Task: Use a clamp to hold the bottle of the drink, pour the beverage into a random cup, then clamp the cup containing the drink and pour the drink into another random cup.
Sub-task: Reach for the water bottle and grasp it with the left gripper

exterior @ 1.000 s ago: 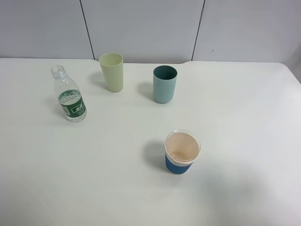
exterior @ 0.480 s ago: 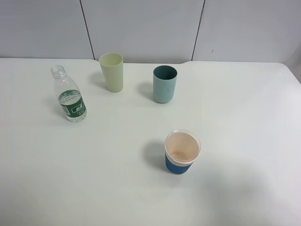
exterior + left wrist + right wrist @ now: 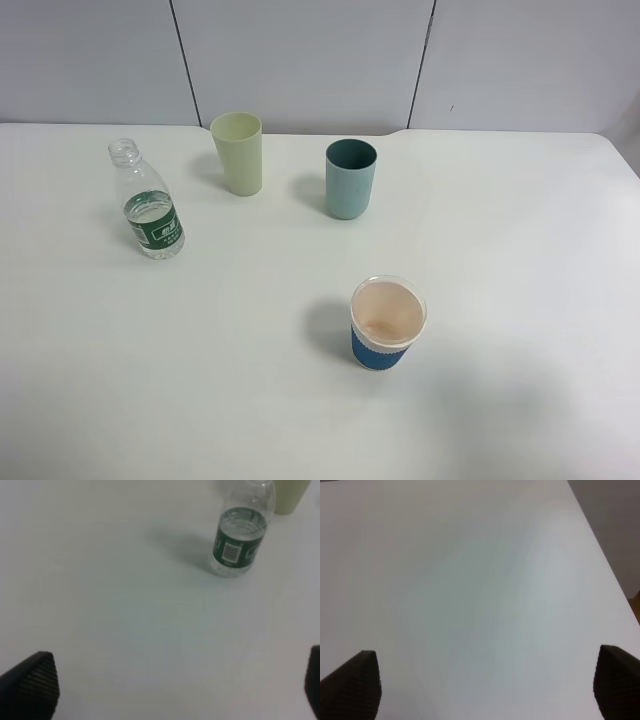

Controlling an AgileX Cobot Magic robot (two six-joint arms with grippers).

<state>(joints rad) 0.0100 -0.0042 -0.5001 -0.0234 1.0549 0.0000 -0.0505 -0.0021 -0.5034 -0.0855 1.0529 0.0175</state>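
While neither arm reaches into the high camera's field, the white table (image 3: 520, 250) takes up most of it and carries all four vessels.

Left gripper (image 3: 170, 690): held above bare table, looking down at a slant towards the bottle, well apart from it. Its jaws stand spread wide, one at each side of the wrist view, with nothing between them.

Right gripper (image 3: 484, 685): also held above bare table, with the table's edge in view beyond it. Its jaws are parted widely and grip nothing. No vessel appears in this wrist view.

Teal tumbler (image 3: 350, 180): upright at the back of the table, near the middle.

Pale yellow-green tumbler (image 3: 238, 153): upright, to the left of the teal one and apart from it.

Paper cup (image 3: 387, 325): blue sleeve, white band, peach inside. It stands upright nearer the front, right of centre and well apart from both tumblers. Whether it holds any liquid cannot be told.

Bottle (image 3: 148, 205): clear, ribbed, green label, no cap. It stands upright at the left of the table, near the yellow-green tumbler but not touching it.

Water (image 3: 243, 525): clear, inside the bottle, with its surface about level with the label's upper edge.
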